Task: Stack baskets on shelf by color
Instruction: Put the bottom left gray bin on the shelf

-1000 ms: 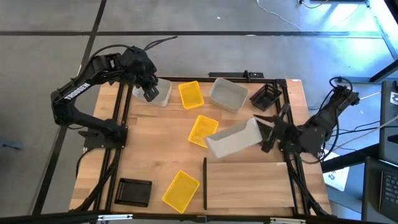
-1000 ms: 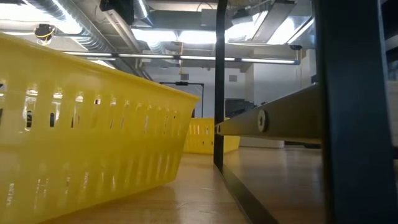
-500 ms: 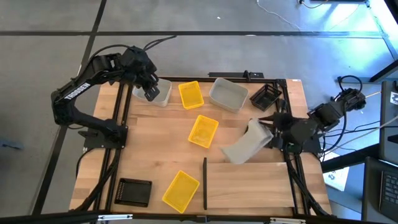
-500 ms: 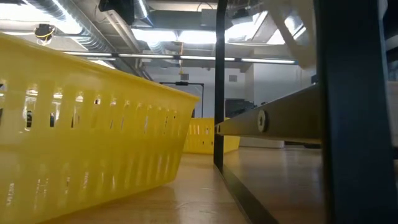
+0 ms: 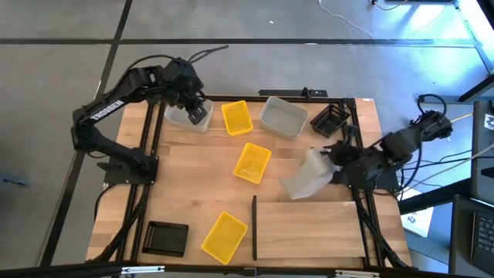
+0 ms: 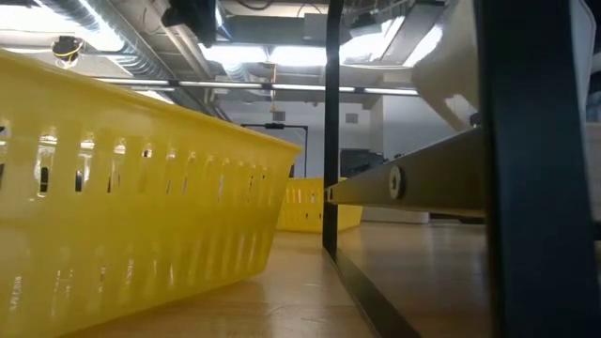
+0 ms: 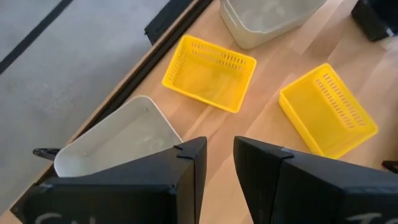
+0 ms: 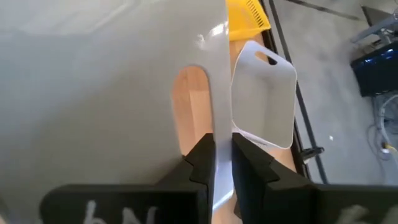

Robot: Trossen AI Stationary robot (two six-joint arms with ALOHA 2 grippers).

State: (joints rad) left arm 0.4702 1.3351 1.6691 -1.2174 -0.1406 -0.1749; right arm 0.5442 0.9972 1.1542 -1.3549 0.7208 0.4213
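Note:
My right gripper (image 5: 332, 164) is shut on a translucent grey-white basket (image 5: 307, 177), which is in the air near the table's right edge, above the shelf's far side. My left gripper (image 5: 198, 114) is open over another grey-white basket (image 5: 185, 117) at the far-left corner; whether it touches the rim, I cannot tell. A third grey-white basket (image 5: 283, 117) stands at the far edge. Yellow baskets lie at the far side (image 5: 237, 117), the middle (image 5: 252, 162) and the near side (image 5: 225, 236). Two black baskets (image 5: 329, 120) (image 5: 167, 238) show. The pale shelf (image 5: 309, 228) lies flat at the near right, with its dark divider (image 5: 254, 228). My right gripper pinches the grey-white basket's end wall (image 8: 219, 134) beside its handle cut-out (image 8: 189, 106), one finger inside and one outside. It comes at the basket from the table's right side. The basket is lifted clear and tilted, and it also shows high up in the low view (image 6: 451, 66).
A metal frame runs along the table's edges (image 5: 147, 177). In the low view the near yellow basket (image 6: 131, 188) fills the left side, and the upright divider (image 6: 331, 131) stands beside it. Bare wood lies between the middle yellow basket and the shelf.
My right gripper has moved downward with the grey-white basket. The basket has come off the middle yellow basket, tipped over more steeply and come down into the low view. My left gripper has shifted a little toward the table's right over its basket.

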